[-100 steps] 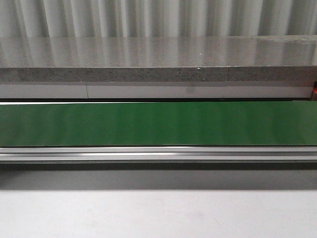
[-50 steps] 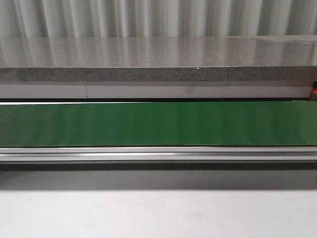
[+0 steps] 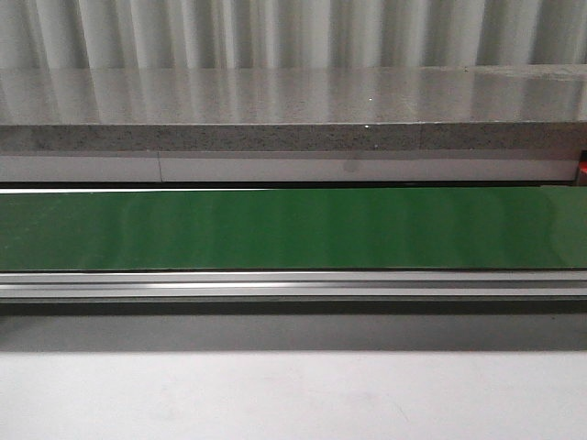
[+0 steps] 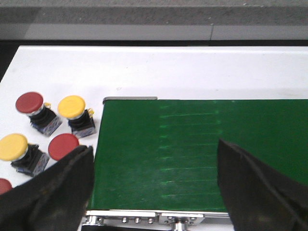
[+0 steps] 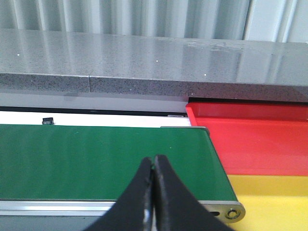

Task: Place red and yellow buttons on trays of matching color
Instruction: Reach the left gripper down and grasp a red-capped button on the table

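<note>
In the left wrist view several buttons sit on the white table beside the belt's end: a red button (image 4: 30,103), a yellow button (image 4: 71,107), another yellow button (image 4: 13,147), a red button (image 4: 63,146) and part of a red one (image 4: 4,185). My left gripper (image 4: 154,185) is open and empty over the green belt (image 4: 192,144). In the right wrist view my right gripper (image 5: 154,161) is shut and empty above the belt (image 5: 96,154), near a red tray (image 5: 255,139) and a yellow tray (image 5: 274,202). Neither gripper shows in the front view.
The green conveyor belt (image 3: 293,229) runs across the front view with an aluminium rail (image 3: 293,286) along its near side. A grey stone ledge (image 3: 293,110) stands behind it. White table surface (image 3: 293,394) lies in front.
</note>
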